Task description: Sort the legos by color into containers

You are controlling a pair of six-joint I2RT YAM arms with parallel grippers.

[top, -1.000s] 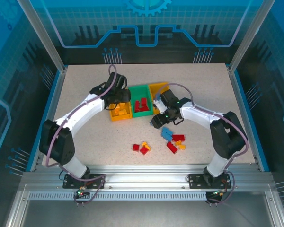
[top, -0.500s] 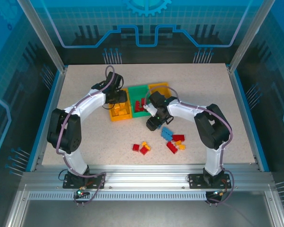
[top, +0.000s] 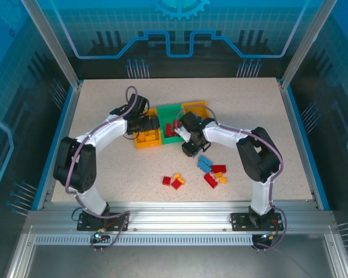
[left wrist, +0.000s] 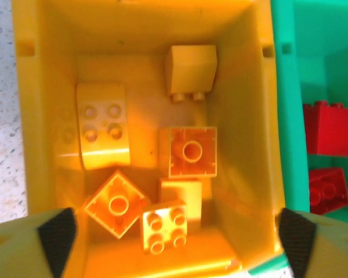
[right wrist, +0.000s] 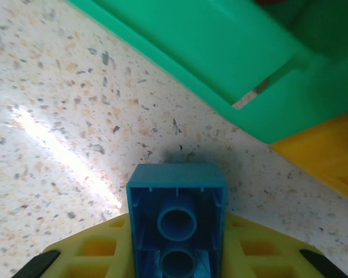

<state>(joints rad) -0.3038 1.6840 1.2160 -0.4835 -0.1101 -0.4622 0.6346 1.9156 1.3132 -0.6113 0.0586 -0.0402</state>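
My left gripper (top: pixel 146 124) hangs open over the left yellow container (top: pixel 140 143); its fingers (left wrist: pixel 57 236) stand wide apart above several orange-yellow legos (left wrist: pixel 188 152) lying loose inside that container (left wrist: pixel 246 87). My right gripper (top: pixel 188 147) is shut on a blue lego (right wrist: pixel 177 208), held hollow side toward the camera, low over the table just in front of the green container (right wrist: pixel 232 52). The green container (top: pixel 169 139) holds red legos (left wrist: pixel 327 127). A second yellow container (top: pixel 189 106) stands to its right. Loose blue (top: pixel 204 163), red (top: pixel 210 180) and orange (top: pixel 223 179) legos lie on the table.
A second small cluster of red and orange bricks (top: pixel 174 182) lies nearer the front edge. The two arms reach close together around the row of containers. A corner of the right yellow container (right wrist: pixel 327 156) sits beside the held brick. Speckled tabletop stretches to both sides.
The left gripper has opened over the left yellow container. The right gripper has closed on a blue lego and shifted left toward the green container.
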